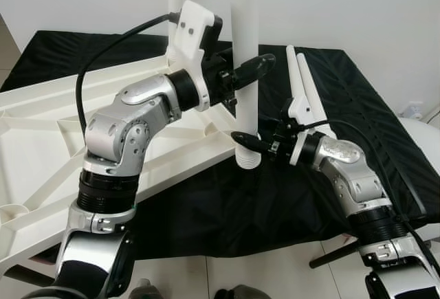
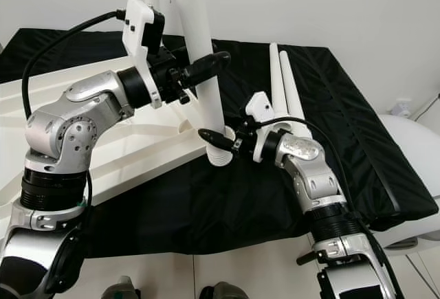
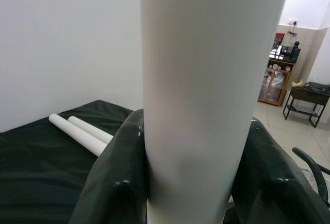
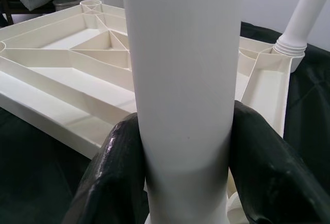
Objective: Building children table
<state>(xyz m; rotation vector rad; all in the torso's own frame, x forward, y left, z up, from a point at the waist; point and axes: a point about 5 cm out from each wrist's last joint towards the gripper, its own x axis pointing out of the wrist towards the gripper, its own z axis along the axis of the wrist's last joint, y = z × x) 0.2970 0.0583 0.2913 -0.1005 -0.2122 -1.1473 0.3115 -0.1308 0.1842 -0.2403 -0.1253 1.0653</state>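
Two grippers hold one white table leg (image 1: pixel 246 51), and it stands straight up. Its ribbed bottom end (image 1: pixel 248 158) sits at the near corner of the upside-down white tabletop (image 1: pixel 41 141). The left gripper (image 1: pixel 256 67) grabs the leg up high, with a black finger pressed on each side. The right gripper (image 1: pixel 244 139) grabs it down low, just above the ribbed end, and its fingers (image 4: pixel 111 177) squeeze both sides too.

The tabletop lies bottom-up on a black cloth (image 1: pixel 227 209), so its ribs and hollow parts face up. Another white leg (image 4: pixel 304 15) already stands in a far corner of it, next to the wall.

Two more white legs (image 2: pixel 283 79) lie side by side on the cloth, touching each other, behind the right arm. They rest well away from the tabletop.

White wall (image 2: pixel 309 3) is behind it all, and pale floor tiles (image 1: pixel 240 275) show below the cloth's near edge.
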